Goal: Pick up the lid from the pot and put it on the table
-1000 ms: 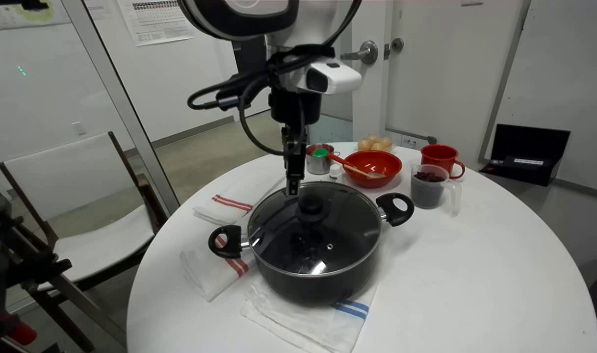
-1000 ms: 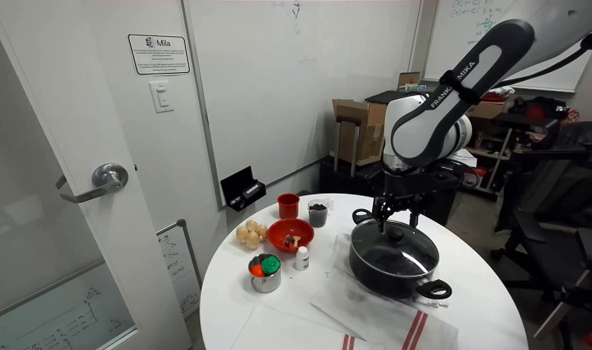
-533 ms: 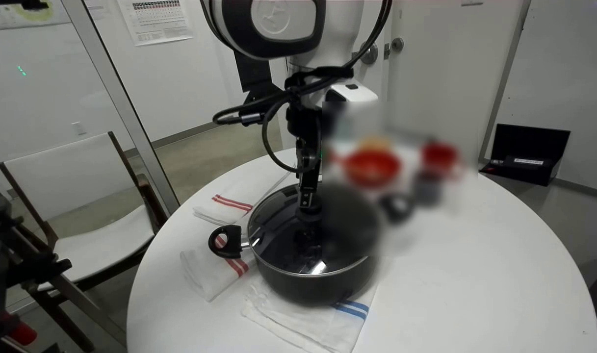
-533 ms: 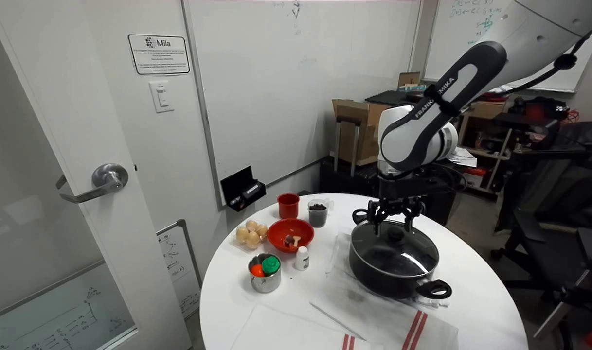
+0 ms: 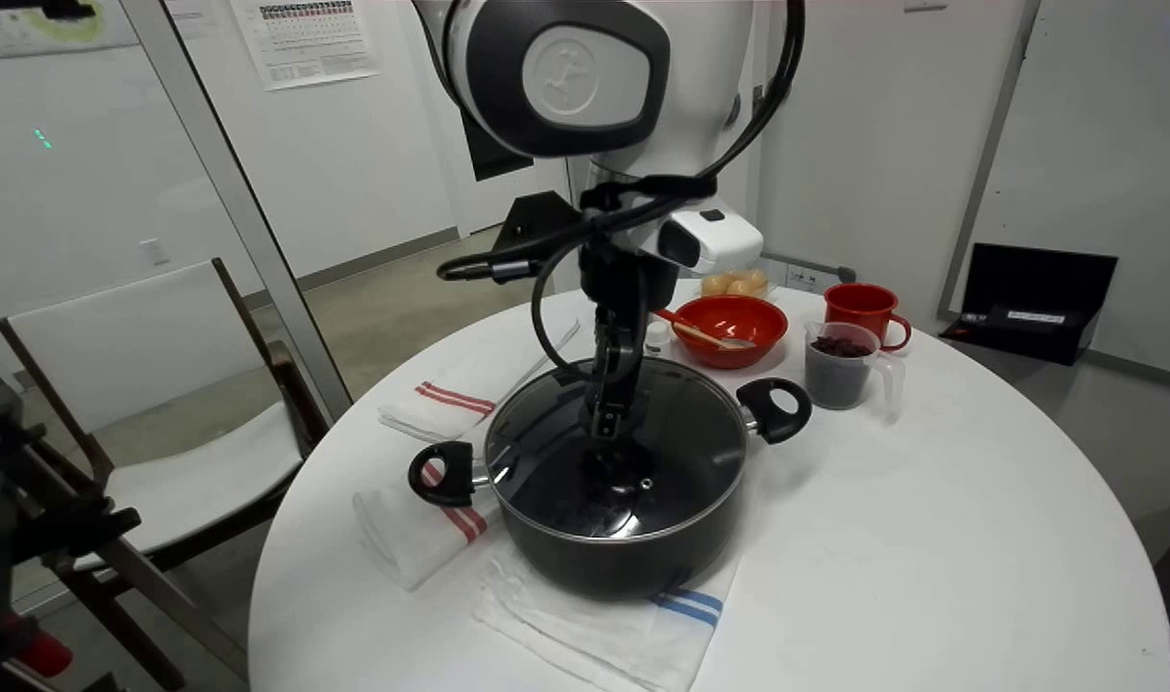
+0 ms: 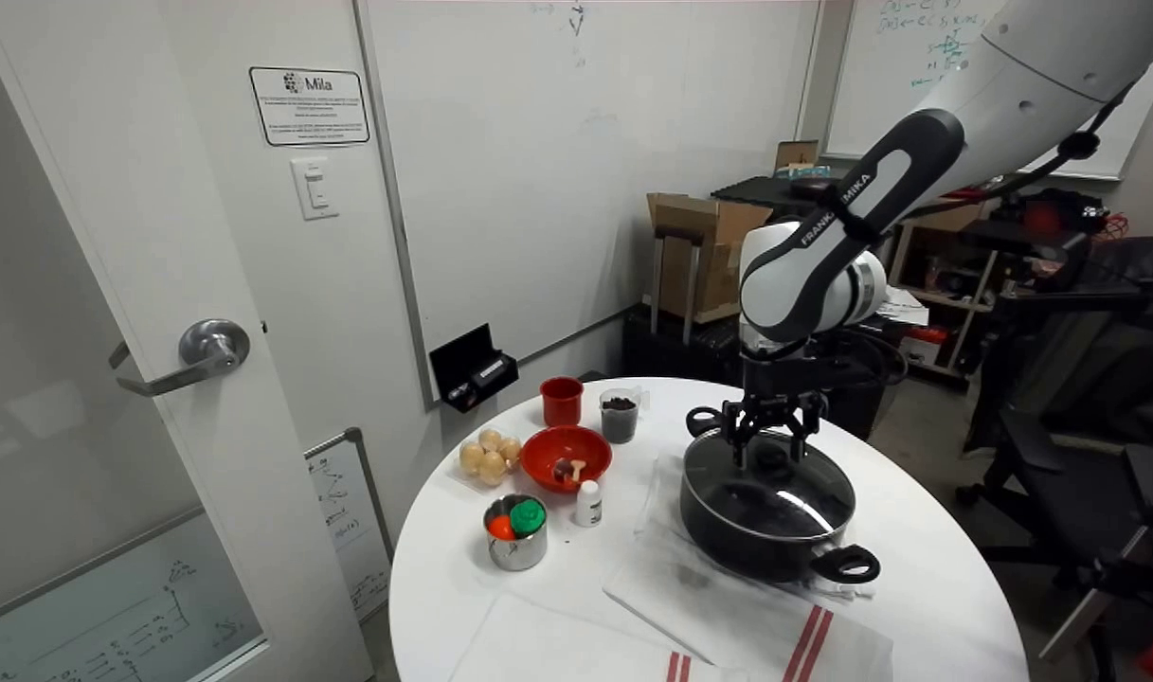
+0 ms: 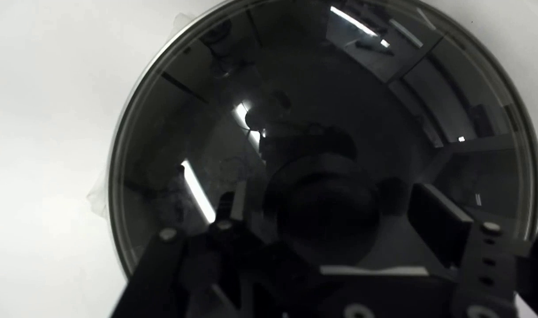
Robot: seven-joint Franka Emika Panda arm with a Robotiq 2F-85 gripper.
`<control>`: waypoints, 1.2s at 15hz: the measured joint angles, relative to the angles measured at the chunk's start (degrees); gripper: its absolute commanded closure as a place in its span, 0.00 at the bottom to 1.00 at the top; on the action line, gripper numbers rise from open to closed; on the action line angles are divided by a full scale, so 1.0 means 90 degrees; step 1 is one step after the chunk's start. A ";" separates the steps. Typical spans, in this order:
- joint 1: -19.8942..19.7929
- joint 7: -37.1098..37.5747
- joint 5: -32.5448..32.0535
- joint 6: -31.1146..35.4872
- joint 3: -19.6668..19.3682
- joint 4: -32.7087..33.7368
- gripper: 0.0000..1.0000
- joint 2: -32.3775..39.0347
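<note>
The clear glass lid (image 5: 685,442) with its metal rim sits on the black pot (image 5: 613,569); both also show in an exterior view, the lid (image 6: 775,507) and the pot (image 6: 742,547). The pot stands on cloths on the round white table (image 5: 911,577). My gripper (image 6: 769,457) is low over the lid's centre, its fingers on either side of the dark knob. In the wrist view the gripper (image 7: 333,205) is open around the knob (image 7: 328,216), with a gap on both sides. The gripper (image 5: 606,425) hides the knob in an exterior view.
Two loop handles stick out from the pot, one handle (image 5: 777,410) toward a measuring cup (image 5: 839,370). A red bowl (image 6: 567,457), a red mug (image 6: 562,402), eggs (image 6: 489,457), a steel cup (image 6: 516,549) and a white bottle (image 6: 588,504) stand nearby. Striped towels (image 6: 765,606) lie beside the pot.
My gripper has moved mostly down, from above the lid to around the knob. The fingers stay open. The lid and pot have not moved.
</note>
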 measured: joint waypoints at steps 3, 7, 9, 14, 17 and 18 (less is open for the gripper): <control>-0.0100 -0.0039 0.0074 -0.0020 0.0006 0.0074 0.62 0.0030; -0.0151 -0.0063 0.0115 -0.0171 0.0008 0.0184 0.75 -0.0013; -0.0162 -0.0097 0.0140 -0.0182 0.0010 0.0186 0.75 -0.0007; -0.0171 -0.0218 0.0164 -0.0047 0.0010 0.0068 0.75 -0.0064; -0.0170 -0.0465 0.0186 0.0294 0.0019 -0.0292 0.75 -0.0311; -0.0172 -0.0550 0.0186 0.0400 0.0018 -0.0452 0.75 -0.0439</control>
